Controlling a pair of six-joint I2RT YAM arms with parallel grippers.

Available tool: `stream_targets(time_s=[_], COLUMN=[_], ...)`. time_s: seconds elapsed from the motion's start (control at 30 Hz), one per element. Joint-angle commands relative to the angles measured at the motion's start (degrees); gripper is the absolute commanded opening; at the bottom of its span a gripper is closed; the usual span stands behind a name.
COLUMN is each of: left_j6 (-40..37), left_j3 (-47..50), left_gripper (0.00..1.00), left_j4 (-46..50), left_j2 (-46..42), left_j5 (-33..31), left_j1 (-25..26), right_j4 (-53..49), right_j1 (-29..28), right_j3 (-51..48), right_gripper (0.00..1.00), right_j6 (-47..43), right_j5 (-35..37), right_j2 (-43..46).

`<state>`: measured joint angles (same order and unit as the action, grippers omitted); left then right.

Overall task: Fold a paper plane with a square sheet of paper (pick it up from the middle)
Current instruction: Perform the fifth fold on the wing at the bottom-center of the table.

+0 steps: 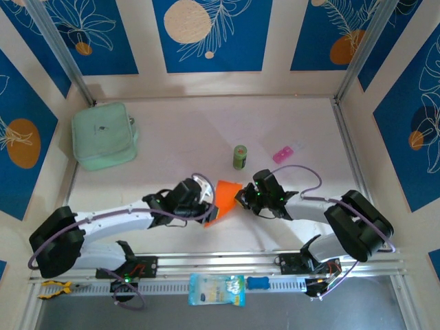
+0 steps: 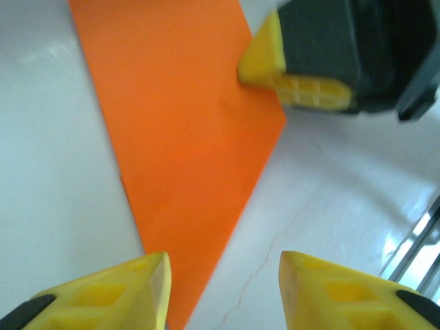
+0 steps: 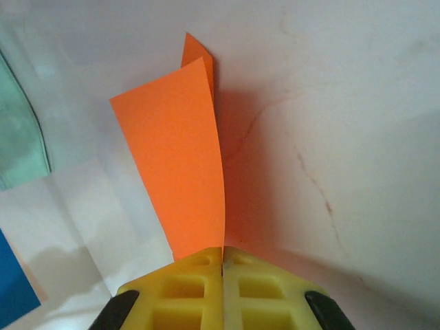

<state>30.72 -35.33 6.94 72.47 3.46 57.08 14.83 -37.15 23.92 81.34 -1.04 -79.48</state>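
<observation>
1. Paper [image 1: 225,192]: orange sheet, folded over, at the near middle of the bench [image 1: 179,124], between the two tools. In the right wrist view [image 3: 180,158] its layers stand up off the bench in a curve, with a far corner of the back layer showing past the front one. In the left wrist view [image 2: 185,137] it is a long face narrowing to a near point.
2. Right tool [image 1: 239,198]: jaws pressed fully together on the paper's right edge [image 3: 222,271]. Its yellow tips also show at the paper's far right edge in the left wrist view [image 2: 289,79].
3. Left tool [image 1: 206,206]: jaws parted about halfway and holding nothing [image 2: 223,282]. The paper's near point lies in the gap, close by the left finger; whether it touches cannot be told.
4. Can [image 1: 239,157]: small, green, upright, just far of the paper and apart from it; the nearest other thing.
5. Packet [image 1: 287,152]: pink, flat, to the right of the can and far of the right tool.
6. Pouch [image 1: 104,135]: mint green, far left, well apart from the paper. A green edge shows at the left of the right wrist view [image 3: 20,144].
7. Near rail: blue-and-white bag [image 1: 216,289], small blue piece [image 1: 258,282] and yellow pliers [image 1: 53,289], all nearer than the arm bases.
</observation>
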Motion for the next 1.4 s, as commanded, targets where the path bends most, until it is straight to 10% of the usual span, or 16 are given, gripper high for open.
stream_targets(time_s=[0.0, 0.67, 1.37], left_j6=[-4.72, -7.37, -6.74], left_j3=[-3.58, -14.21, -15.38], left_gripper=[0.47, 0.46, 0.27], left_j4=[5.74, 12.97, 14.07], left_j2=[3.70, 19.88, 21.70], left_j5=[-10.59, -27.94, -29.20], left_j1=[5.42, 15.71, 15.96], right_j4=[-3.42, -6.51, -7.68], right_j1=[-1.10, -2.67, -2.67], right_j3=[-0.56, 0.36, 1.00], right_gripper=[0.00, 0.00, 0.00], right_j6=[4.51, 4.91, 4.79], right_j5=[5.05, 6.05, 5.79], right_j2=[2.28, 6.44, 7.15])
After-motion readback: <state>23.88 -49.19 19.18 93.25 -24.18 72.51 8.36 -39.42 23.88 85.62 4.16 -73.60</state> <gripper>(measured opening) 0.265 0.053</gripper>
